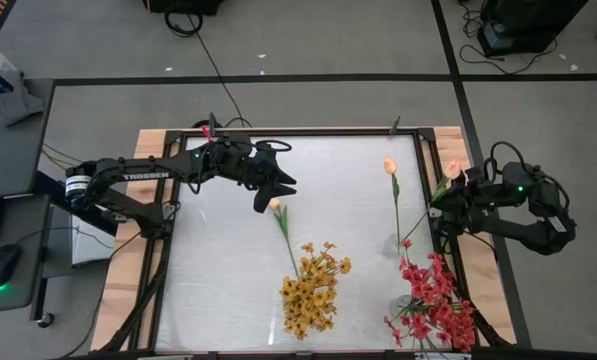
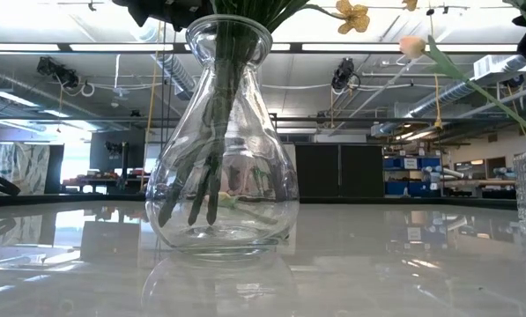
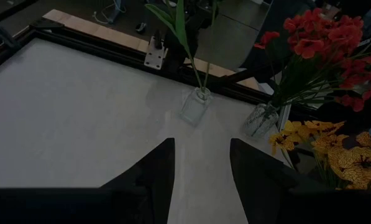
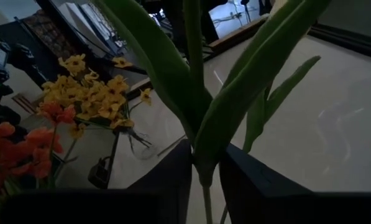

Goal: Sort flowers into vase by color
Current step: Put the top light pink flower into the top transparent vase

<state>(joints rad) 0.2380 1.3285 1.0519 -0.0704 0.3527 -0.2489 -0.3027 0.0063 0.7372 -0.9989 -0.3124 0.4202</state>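
High view: white worktop in a wood-edged frame. Left claw hangs over the worktop's far-centre part, fingers apart, nothing between them; a peach bud on a slim stem lies just beside its tips. Right claw sits at the right edge, by a second peach bud; a third bud stands on a stem rising from a small clear vase. Yellow cluster near the front centre, red cluster at the front right. Low view: a big round-bellied glass vase close up, green stems inside (a yellow bloom juts out overhead), one peach bud leaning in from the right. Left wrist view: two dark fingers spread wide over bare worktop, empty; ahead, a small square vase with two stems, red flowers and yellow flowers off to the side. Right wrist view: the claw's fingers pinch a green stem with long leaves; yellow and red clusters behind.
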